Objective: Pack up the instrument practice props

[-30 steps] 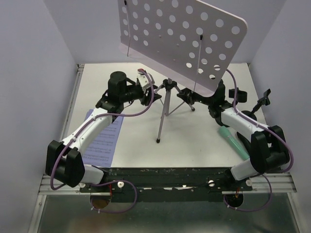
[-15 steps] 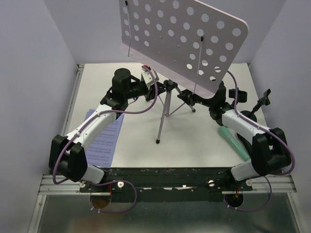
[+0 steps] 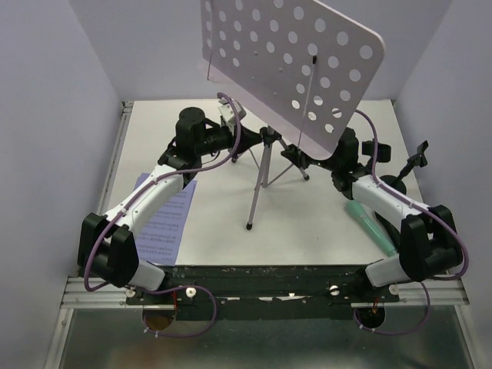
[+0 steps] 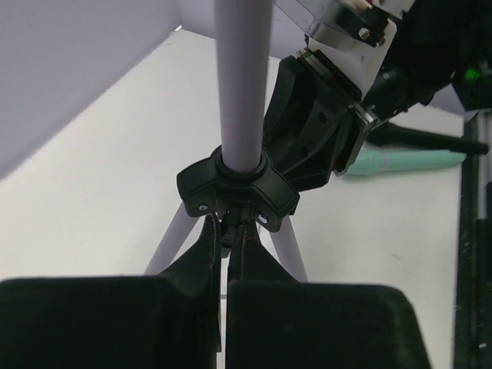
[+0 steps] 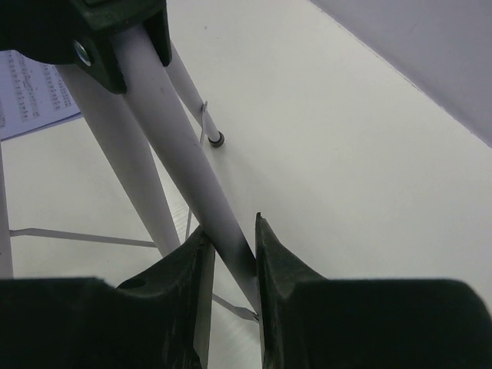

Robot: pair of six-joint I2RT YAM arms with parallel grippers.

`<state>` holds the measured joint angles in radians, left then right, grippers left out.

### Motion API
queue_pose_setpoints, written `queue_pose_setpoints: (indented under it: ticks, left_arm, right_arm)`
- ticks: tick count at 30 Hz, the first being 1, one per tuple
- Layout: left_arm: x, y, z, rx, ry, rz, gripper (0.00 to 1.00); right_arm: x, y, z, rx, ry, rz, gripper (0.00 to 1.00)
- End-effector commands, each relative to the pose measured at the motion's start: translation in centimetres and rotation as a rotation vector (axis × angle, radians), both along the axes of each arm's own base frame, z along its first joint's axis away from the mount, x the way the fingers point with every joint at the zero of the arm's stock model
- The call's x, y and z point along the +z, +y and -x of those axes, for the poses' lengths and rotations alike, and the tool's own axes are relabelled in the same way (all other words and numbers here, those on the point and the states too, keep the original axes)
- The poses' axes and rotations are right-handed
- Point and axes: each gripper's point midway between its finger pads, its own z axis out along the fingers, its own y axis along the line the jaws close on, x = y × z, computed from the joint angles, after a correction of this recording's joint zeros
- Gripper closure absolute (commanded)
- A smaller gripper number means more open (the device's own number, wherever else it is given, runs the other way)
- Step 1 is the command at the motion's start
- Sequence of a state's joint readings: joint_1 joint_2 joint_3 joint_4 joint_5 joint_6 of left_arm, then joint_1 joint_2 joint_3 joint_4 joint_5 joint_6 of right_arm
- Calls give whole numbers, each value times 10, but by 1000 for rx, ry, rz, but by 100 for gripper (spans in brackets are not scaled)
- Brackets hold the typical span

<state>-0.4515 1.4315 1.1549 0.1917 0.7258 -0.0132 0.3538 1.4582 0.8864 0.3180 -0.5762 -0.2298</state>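
White bench, lavender walls close on three sides; free surface only in front of the silver tripod with pale perforated desk, which stands mid-bench with the desk's top edge cut off by the frame.

Left pincer closed tight just under the tripod's black hub; cannot tell whether it nips anything.

Right pincer clamped on a tripod leg.

Printed sheet-music pages left of the tripod, partly under the left arm.

Mint-green tube right of the tripod, far end covered by the right arm.
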Motion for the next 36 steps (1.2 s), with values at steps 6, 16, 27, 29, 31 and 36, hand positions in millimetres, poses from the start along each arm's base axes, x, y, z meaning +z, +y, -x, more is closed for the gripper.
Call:
queue_pose_setpoints:
  ticks: [6,16,27,29,31,36]
  left_arm:
    - [27,-8,35,-31,528,248,100]
    - [45,21,-11,259,1063,566,100]
    - [26,51,-24,595,1452,728,73]
    - [19,72,-33,655,1305,672,66]
    - [7,95,-40,672,1091,548,57]
    - [-27,131,-22,651,631,161,31]
  right_arm:
    - [-84,-12,55,-73,443,30,100]
    - [-89,-12,56,-63,437,35,100]
    - [-87,-14,57,-65,429,51,100]
    - [-86,-13,59,-56,438,49,100]
    - [-87,-11,63,-33,449,49,100]
    - [-87,-8,66,0,449,47,100]
